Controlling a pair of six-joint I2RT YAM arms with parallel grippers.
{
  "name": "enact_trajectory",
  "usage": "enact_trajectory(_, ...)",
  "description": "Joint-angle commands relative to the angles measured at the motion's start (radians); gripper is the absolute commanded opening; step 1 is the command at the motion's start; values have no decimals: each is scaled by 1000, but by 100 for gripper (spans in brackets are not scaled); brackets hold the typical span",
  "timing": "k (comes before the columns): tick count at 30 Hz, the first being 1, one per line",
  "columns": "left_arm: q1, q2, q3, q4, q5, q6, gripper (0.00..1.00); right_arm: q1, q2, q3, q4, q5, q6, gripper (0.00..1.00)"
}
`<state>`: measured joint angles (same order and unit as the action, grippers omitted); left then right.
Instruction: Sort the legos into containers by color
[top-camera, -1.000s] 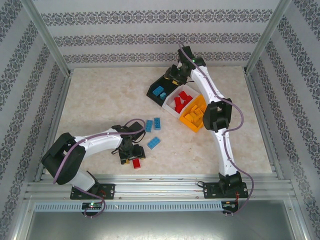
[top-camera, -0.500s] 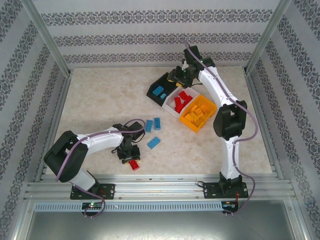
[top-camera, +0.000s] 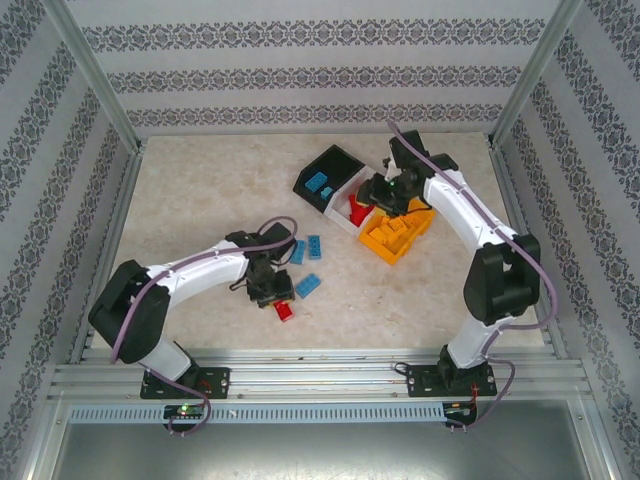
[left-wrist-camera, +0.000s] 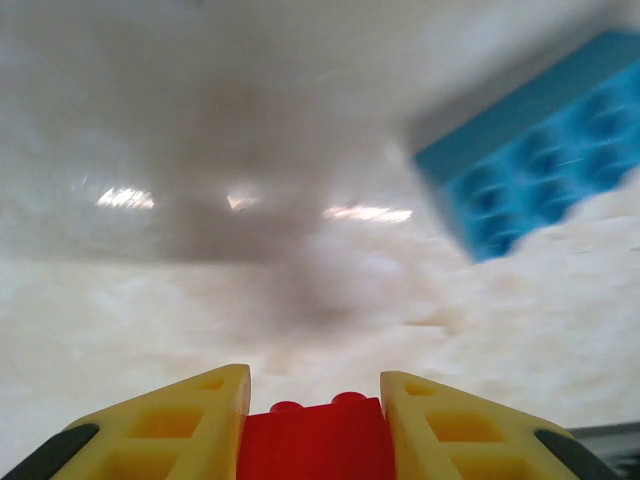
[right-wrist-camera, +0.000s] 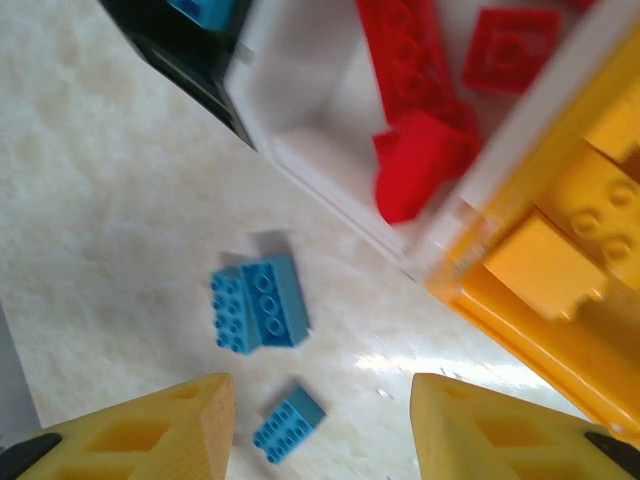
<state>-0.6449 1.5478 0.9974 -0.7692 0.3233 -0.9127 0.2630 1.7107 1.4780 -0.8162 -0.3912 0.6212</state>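
1. We see three joined bins: the black bin (top-camera: 335, 158) holds blue bricks (top-camera: 319, 184), the white bin (top-camera: 338, 218) red bricks (top-camera: 357, 210), the orange bin (top-camera: 378, 248) orange bricks (top-camera: 395, 232).
2. Three loose blue bricks (top-camera: 314, 247) lie nearby; the left gripper (top-camera: 278, 297) pinches a red brick (left-wrist-camera: 312, 440).

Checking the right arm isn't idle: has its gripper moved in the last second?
Yes. The right gripper has swung from over the black bin's far end to above the white bin, toward the orange bin.
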Motion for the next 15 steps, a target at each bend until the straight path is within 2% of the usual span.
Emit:
enact_trajectory(1, 47, -37, 75, 6, 42, 40, 35, -19, -98, -94, 30, -12, -8, 50)
enact_trajectory(6, 103, 33, 270, 6, 89, 79, 35, -30, -187, -208, 36, -12, -4, 50)
enact_trajectory(15, 138, 329, 729, 42, 198, 99, 36, -54, -366, -373, 21, 11, 34, 50)
